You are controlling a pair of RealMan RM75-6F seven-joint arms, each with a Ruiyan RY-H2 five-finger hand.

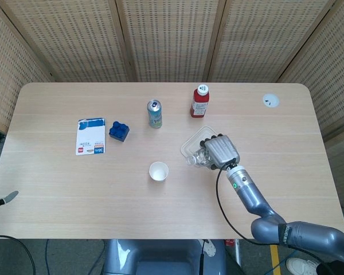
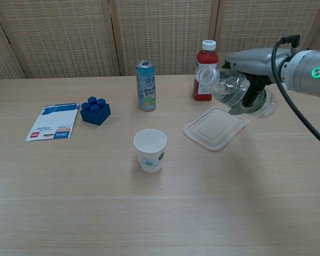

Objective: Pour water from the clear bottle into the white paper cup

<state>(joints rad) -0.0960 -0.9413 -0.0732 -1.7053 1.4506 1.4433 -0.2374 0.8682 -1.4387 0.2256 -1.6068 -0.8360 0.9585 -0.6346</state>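
My right hand (image 1: 219, 150) (image 2: 250, 95) grips the clear bottle (image 2: 228, 88) (image 1: 199, 158) in the air over the plastic lid. The bottle is uncapped and tilted well over, its open mouth (image 2: 204, 74) pointing left toward the cup. The white paper cup (image 1: 158, 171) (image 2: 150, 150) stands upright on the table, to the left of and below the bottle mouth, apart from it. No water is seen leaving the bottle. Of my left arm only the grey-tipped fingers show at the left edge of the head view; the rest is out of sight.
A clear plastic lid (image 2: 215, 127) lies flat under the held bottle. A red-juice bottle (image 2: 205, 70) and a drink can (image 2: 146, 85) stand behind the cup. A blue block (image 2: 95, 111) and a white-blue packet (image 2: 53, 121) lie at the left.
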